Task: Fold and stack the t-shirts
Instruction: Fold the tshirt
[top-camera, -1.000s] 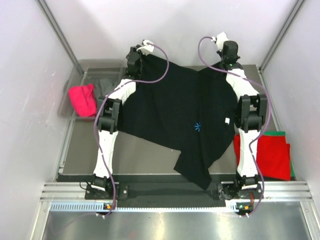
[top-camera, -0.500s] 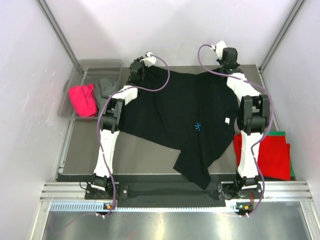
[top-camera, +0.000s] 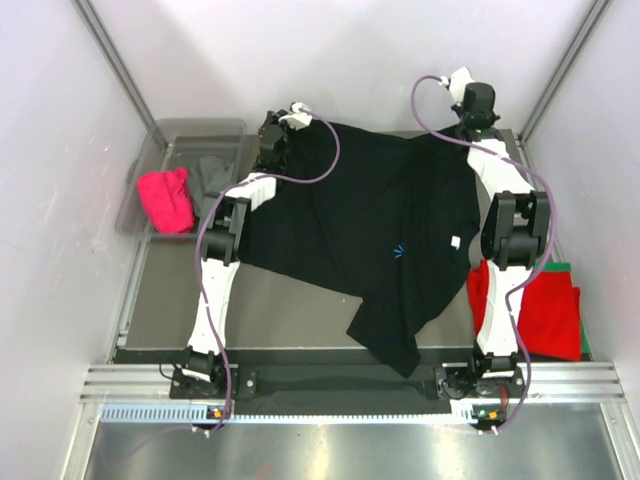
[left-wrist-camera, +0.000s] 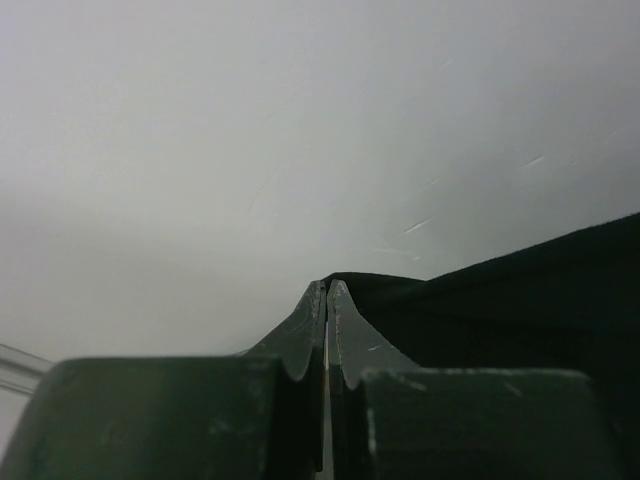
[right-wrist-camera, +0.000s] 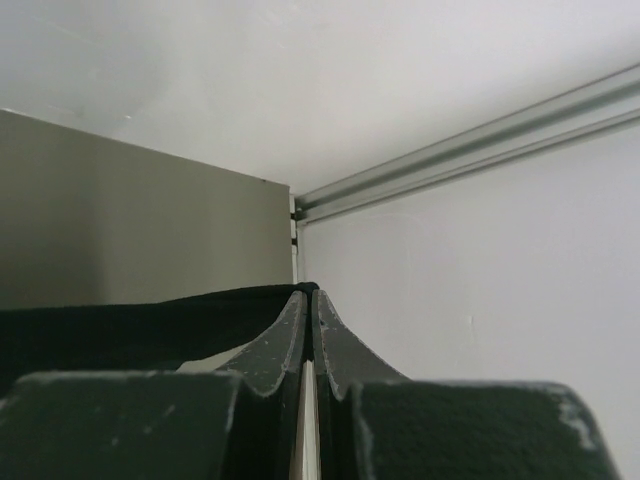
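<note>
A large black t-shirt with a tiny blue starburst hangs spread over the table, held up by its far edge between both arms. My left gripper is shut on its far left corner; in the left wrist view the gripper pinches the black cloth. My right gripper is shut on the far right corner, and its wrist view shows the gripper clamped over the cloth's edge. The shirt's lower part trails to the near table edge.
A red shirt lies folded on a green one at the right side. A translucent grey tub at the back left holds a pink shirt and a grey shirt. Walls stand close behind both grippers.
My right gripper has moved to the right, pulling the shirt's far edge wider. The left gripper has dropped slightly and holds its corner.
</note>
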